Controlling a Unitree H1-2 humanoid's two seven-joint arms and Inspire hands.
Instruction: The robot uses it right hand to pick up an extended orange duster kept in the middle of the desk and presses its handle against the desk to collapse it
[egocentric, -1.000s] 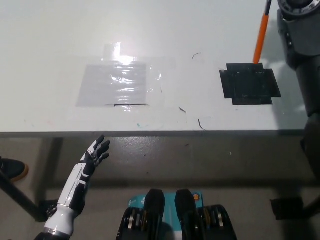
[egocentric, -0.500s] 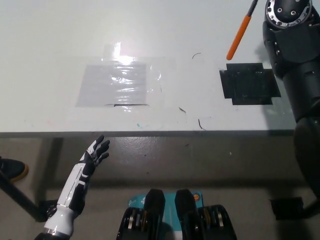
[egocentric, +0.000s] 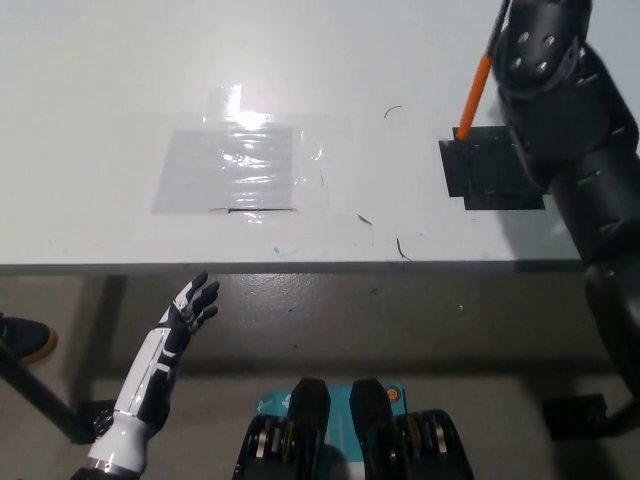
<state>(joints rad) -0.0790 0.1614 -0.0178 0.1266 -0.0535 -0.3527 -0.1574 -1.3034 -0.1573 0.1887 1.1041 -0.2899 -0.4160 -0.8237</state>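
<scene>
My black right arm (egocentric: 575, 150) reaches in from the right edge over the white worktop (egocentric: 120, 60), and my right hand is out of view past the picture's top edge, so I cannot tell how that hand is set or whether it grips anything. An orange duster handle (egocentric: 476, 92) slants out from behind the arm near the top right. Its lower end comes down to the top left corner of a black tape patch (egocentric: 485, 170) stuck to the worktop; whether the tip presses on the tape or only hangs over it I cannot make out. The rest of the duster is out of sight behind my arm and past the picture's top edge.

A clear, shiny sheet taped flat (egocentric: 232, 165) lies near the middle of the worktop, well apart from the black patch. A few short dark marks show on the surface between them.

My white left hand (egocentric: 192, 305) hangs below the worktop's front edge at the lower left, fingers spread and holding nothing. A dark shoe (egocentric: 22, 338) shows on the floor at the far left.
</scene>
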